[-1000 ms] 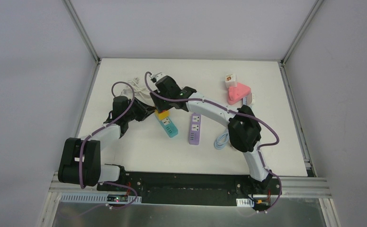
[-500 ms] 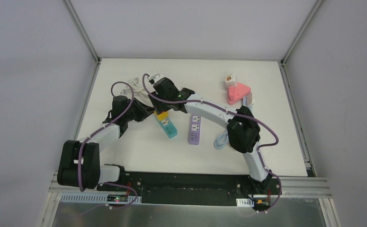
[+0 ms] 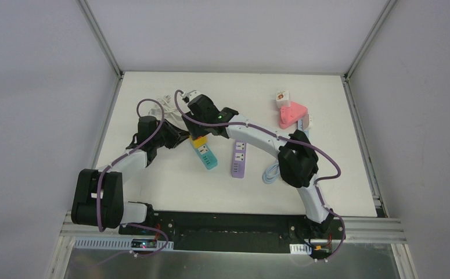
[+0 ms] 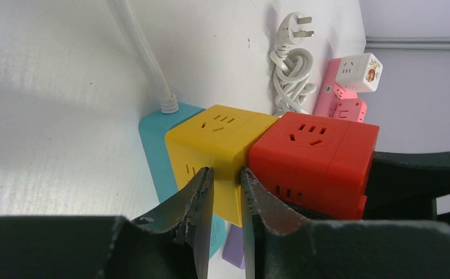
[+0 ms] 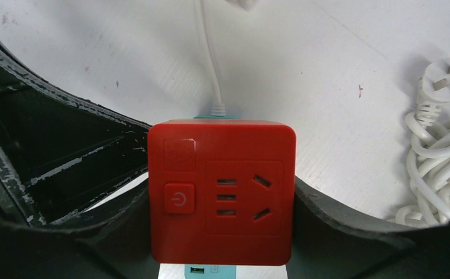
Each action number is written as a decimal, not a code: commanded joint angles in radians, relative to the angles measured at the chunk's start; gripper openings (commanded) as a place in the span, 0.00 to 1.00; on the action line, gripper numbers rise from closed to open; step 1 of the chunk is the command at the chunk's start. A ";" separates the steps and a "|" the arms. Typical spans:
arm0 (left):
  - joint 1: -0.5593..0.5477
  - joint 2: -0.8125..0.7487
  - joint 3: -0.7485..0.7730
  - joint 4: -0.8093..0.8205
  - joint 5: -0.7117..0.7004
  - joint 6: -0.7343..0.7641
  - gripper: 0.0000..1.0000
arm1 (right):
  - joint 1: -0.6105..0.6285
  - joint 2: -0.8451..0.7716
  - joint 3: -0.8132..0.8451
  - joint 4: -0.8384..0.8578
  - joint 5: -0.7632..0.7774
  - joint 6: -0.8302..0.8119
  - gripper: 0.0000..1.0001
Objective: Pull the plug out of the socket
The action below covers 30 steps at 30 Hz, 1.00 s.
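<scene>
- Change: left tool (image 4: 226, 177) has closed a bit more. Now nearly shut, edge of yellow cube seen between fingers, tips at near corner of yellow cube adapter (image 4: 216, 142).
- Right arm nudged slightly toward 9 o'clock. Teal power strip (image 4: 155, 145) unmoved on desk (image 4: 48, 87).
- Meaning, as judged: strip side braced, grip set, pull not yet evident.
- Red cube plug (image 4: 315, 157): at 12 o'clock of yellow cube, touching it, over strip, at 9 o'clock of desk centre.
- Right tool (image 5: 221, 195) grasping red cube by both flanks.
- Look: glossy, square, power button and socket face up. Prongs hidden, so cannot tell if seated or free.
- Far, 12 o'clock: coiled white cable (image 4: 292, 70).
</scene>
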 commanded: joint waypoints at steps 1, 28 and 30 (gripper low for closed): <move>-0.012 0.105 -0.074 -0.285 -0.094 0.089 0.22 | -0.042 -0.090 0.010 0.119 -0.285 0.144 0.00; -0.013 0.141 -0.087 -0.265 -0.070 0.092 0.17 | 0.036 -0.001 0.142 -0.003 -0.087 0.040 0.00; -0.012 0.142 -0.090 -0.262 -0.067 0.092 0.17 | 0.018 -0.020 0.141 0.007 -0.114 0.045 0.00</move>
